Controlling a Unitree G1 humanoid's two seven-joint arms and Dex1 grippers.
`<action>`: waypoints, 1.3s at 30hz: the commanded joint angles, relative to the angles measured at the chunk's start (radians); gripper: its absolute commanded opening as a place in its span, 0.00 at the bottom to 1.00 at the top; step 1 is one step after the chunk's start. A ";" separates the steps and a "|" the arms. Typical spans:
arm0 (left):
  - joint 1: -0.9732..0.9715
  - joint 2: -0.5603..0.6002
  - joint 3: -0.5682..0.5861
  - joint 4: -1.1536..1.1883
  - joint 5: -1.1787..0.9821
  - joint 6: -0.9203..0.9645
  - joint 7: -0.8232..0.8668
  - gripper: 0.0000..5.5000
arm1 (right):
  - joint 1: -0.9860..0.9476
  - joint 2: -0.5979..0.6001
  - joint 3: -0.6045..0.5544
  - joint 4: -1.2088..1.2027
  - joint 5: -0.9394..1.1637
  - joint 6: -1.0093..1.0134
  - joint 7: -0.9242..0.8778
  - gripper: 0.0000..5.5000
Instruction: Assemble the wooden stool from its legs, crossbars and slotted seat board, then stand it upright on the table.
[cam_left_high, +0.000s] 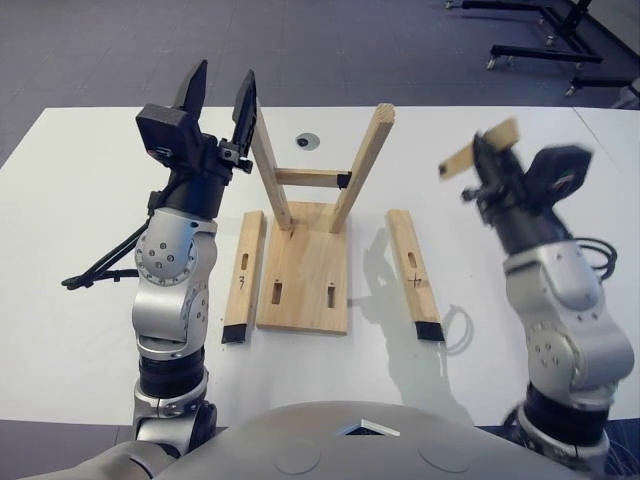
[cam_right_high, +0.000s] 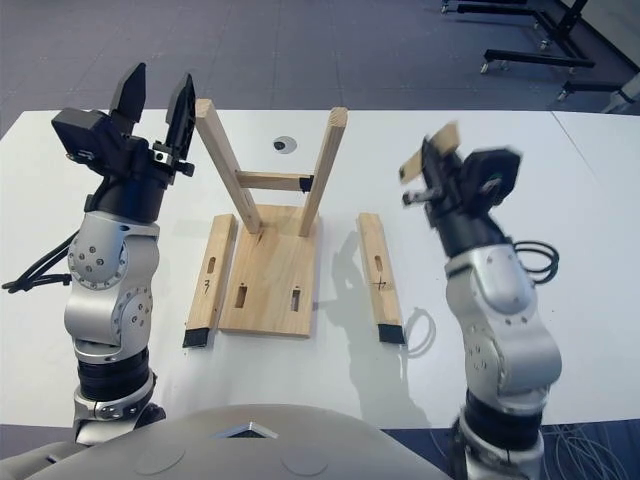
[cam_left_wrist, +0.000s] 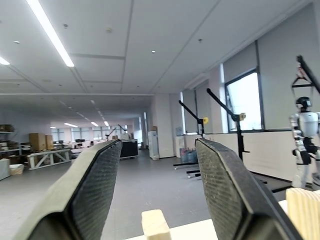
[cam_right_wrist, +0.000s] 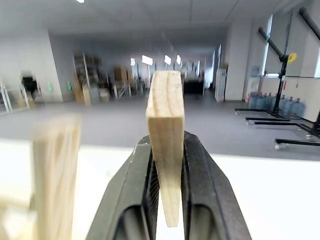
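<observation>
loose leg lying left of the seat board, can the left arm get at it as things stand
Probably yes: the left end effector is open and empty, and the loose leg lies flat alongside the seat board with nothing on top of it.

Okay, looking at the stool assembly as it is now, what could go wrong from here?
Two risks. The left gripper, open, sits right beside the top of an upright pale wooden leg; a sideways nudge might tip the standing pair out of the flat slotted wooden seat board. The right gripper pinches the short wooden crossbar near its middle, so it could twist or slip when pressed into a joint.
</observation>
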 joint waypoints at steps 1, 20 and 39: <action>0.020 -0.013 -0.012 -0.019 0.023 -0.001 0.020 0.49 | 0.110 -0.013 0.043 -0.049 -0.009 0.025 0.036 0.07; 0.015 -0.010 -0.020 -0.010 0.020 0.010 -0.010 0.49 | 0.221 0.085 0.099 0.077 -0.090 -0.042 0.043 0.07; -0.001 -0.005 -0.017 0.002 0.020 0.003 -0.018 0.49 | 0.201 0.106 0.123 0.045 -0.115 0.036 0.028 0.07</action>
